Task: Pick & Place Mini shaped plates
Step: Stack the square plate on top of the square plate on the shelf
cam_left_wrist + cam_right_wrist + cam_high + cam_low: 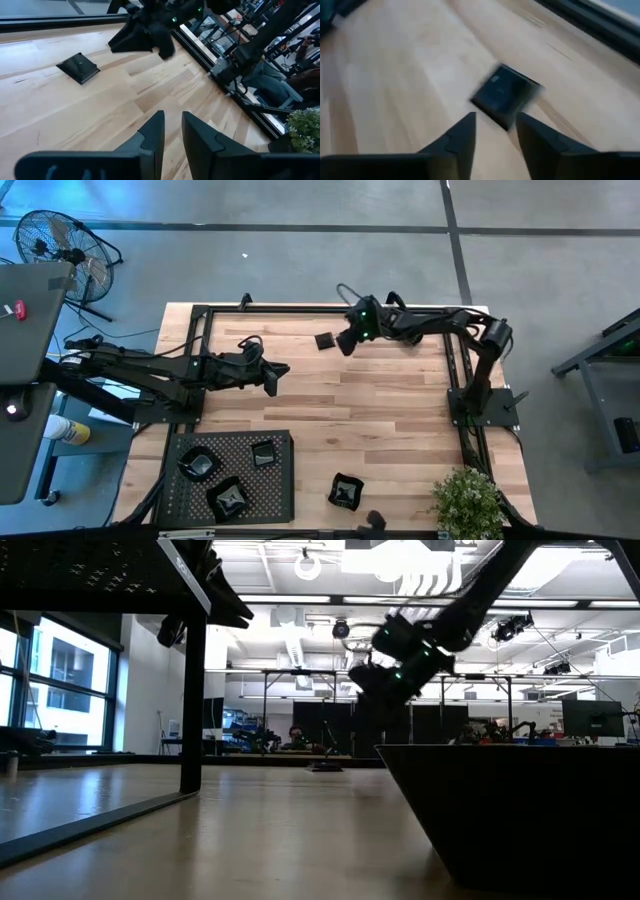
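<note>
The right gripper [342, 341] hovers part-open and empty just beside a square plate [324, 340] on the desk [380, 410]. The left gripper [275, 377] waits mid-desk, fingers narrowly apart, holding nothing.

The high view is evenly and softly lit; the wooden table [380, 395] shows pale with only faint shadows under the arms. The low view looks into bright ceiling lights [420, 570], so the arm [420, 645] and the near dark plate [520, 810] read as silhouettes, and a sheen lies on the tabletop. The left wrist view is sharp, with mild stretching toward its edges. The right wrist view is smeared by motion blur: the square plate [506, 96] has soft, doubled edges and the wood grain streaks.
</note>
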You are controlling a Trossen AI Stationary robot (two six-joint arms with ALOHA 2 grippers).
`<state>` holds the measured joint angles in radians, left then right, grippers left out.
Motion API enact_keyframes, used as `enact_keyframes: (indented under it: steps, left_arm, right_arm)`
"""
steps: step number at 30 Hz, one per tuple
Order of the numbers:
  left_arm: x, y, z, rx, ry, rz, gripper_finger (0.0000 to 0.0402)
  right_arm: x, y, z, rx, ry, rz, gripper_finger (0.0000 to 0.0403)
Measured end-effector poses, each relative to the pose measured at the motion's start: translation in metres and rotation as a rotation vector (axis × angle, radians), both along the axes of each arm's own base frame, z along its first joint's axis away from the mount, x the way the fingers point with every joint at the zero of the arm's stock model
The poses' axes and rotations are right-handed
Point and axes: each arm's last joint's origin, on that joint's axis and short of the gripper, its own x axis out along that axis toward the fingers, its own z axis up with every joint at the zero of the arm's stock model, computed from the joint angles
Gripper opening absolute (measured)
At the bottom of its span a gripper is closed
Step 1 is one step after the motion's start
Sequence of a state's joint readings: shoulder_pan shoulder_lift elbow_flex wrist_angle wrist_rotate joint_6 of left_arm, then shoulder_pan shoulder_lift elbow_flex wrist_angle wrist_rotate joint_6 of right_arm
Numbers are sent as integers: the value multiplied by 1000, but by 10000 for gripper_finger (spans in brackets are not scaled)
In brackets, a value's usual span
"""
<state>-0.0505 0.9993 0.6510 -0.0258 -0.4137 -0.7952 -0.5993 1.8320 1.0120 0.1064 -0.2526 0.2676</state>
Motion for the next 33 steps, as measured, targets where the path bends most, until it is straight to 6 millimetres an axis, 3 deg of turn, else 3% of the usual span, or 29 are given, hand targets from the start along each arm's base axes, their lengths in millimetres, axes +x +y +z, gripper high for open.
enact_keyframes:
  steps: [7,14,21,26,33]
  left_arm:
    - [0,0,0,0,3,0,64]
    - [0,0,-1,-1,8,-5,64]
    - [0,0,-1,-2,8,-5,64]
    - [0,-1,-1,-6,10,-17,64]
    - [-1,-1,-2,-7,26,-23,64]
  right_arm:
    - [30,-1,26,-217,112,272,225]
    - [53,-16,12,-302,267,489,311]
    - [68,-31,-4,-354,315,602,325]
    - [66,-37,-18,-280,365,624,326]
    - [61,-35,-20,-222,402,628,326]
